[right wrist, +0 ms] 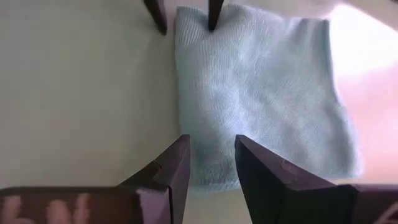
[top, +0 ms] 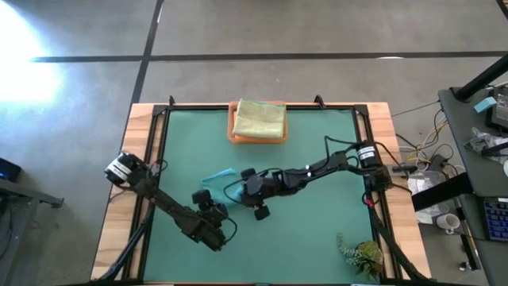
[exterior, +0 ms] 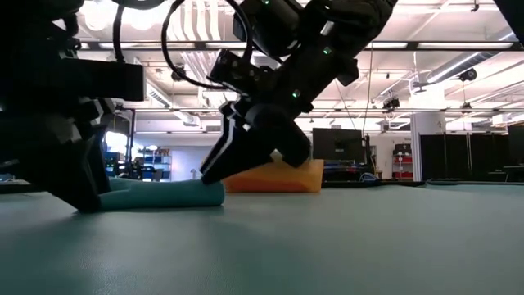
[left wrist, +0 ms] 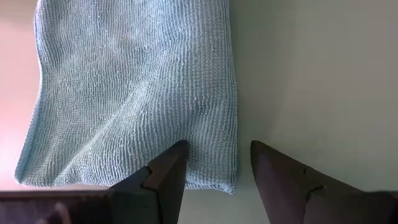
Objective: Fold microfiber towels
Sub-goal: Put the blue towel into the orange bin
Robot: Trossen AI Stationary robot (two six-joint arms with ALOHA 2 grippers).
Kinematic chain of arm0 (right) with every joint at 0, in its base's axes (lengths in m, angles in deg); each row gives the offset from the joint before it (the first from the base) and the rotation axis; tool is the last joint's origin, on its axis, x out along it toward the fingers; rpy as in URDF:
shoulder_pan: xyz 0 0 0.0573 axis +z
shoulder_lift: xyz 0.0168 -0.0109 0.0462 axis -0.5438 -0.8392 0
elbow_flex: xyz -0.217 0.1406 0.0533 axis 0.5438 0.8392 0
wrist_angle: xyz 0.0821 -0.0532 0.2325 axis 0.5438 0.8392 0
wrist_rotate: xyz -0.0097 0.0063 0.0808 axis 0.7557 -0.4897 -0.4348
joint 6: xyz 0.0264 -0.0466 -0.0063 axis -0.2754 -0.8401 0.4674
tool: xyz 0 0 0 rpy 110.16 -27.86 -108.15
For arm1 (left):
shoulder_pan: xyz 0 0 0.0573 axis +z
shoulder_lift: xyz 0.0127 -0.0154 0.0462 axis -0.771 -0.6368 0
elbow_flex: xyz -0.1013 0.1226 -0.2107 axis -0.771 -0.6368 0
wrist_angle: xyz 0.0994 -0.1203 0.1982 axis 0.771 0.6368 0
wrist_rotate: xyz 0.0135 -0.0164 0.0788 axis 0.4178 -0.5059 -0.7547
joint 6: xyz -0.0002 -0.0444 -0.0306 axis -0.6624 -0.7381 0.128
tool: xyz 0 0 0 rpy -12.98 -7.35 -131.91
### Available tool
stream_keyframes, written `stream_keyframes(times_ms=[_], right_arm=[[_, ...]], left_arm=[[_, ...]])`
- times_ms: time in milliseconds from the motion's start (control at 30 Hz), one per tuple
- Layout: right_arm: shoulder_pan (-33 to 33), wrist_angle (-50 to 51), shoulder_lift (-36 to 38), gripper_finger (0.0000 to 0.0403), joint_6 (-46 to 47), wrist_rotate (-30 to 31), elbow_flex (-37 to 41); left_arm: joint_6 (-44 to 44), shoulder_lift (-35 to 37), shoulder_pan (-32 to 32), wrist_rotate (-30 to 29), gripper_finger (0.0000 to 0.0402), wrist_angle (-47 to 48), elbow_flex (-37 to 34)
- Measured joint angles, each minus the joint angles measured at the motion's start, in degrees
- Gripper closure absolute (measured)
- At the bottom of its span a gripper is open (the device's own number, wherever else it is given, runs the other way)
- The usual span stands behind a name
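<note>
A teal microfiber towel [top: 221, 176], folded to a thick pad, lies flat on the green mat [top: 317, 222] left of centre. It also shows in the low view [exterior: 164, 195]. My left gripper [top: 208, 193] is open at the towel's near end; in its wrist view [left wrist: 214, 155] one finger is over the towel [left wrist: 137, 81] and one over the mat. My right gripper [top: 242, 178] is open at the towel's right end; in its wrist view [right wrist: 211, 149] its fingers straddle a side edge of the towel [right wrist: 261, 87]. My left gripper comes slanting down at a corner of the towel [left wrist: 211, 168], its fingers astride the towel's side edge; I cannot tell whether they touch it. My right gripper hangs slanting down over the next corner [right wrist: 205, 168] along the same side edge; in the low view [exterior: 211, 174] its tips seem just above the cloth, and touch cannot be told.
An orange bin with a folded yellow-green towel on top sits at the middle of the far edge; it shows orange in the low view [exterior: 278, 176]. A small green plant [top: 361, 256] stands at the near right corner. The mat's right half is bare.
</note>
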Motion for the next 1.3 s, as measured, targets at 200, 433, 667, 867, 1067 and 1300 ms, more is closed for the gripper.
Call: stream_keyframes(times_ms=[200,433,667,867,1067,1300], right_arm=[[-0.36,0.44,0.00,0.0284,-0.28,-1.87,-0.02],[-0.38,0.12,0.00,0.0284,-0.28,-2.14,-0.53],[-0.61,0.03,-0.22,0.0284,-0.26,-6.66,-1.14],[-1.36,0.09,-2.82,0.0284,-0.26,-4.49,-1.20],[-1.47,0.64,-5.06,0.0284,-0.04,0.69,-3.26],[-1.59,6.89,-6.99,0.0316,2.77,-1.95,-7.18]], left_arm=[[-1.11,0.25,0.49,0.26,0.0249,-1.21,-1.68],[-0.67,0.18,0.71,0.55,0.0334,-3.02,-2.18],[-0.47,0.17,0.93,-0.65,0.0393,-2.04,-2.47],[1.78,0.98,0.98,-0.05,0.0391,-2.81,-2.18],[2.08,1.87,1.33,0.51,0.0391,-3.16,-2.28],[2.10,2.18,2.05,1.10,0.0391,-3.43,-2.27]])
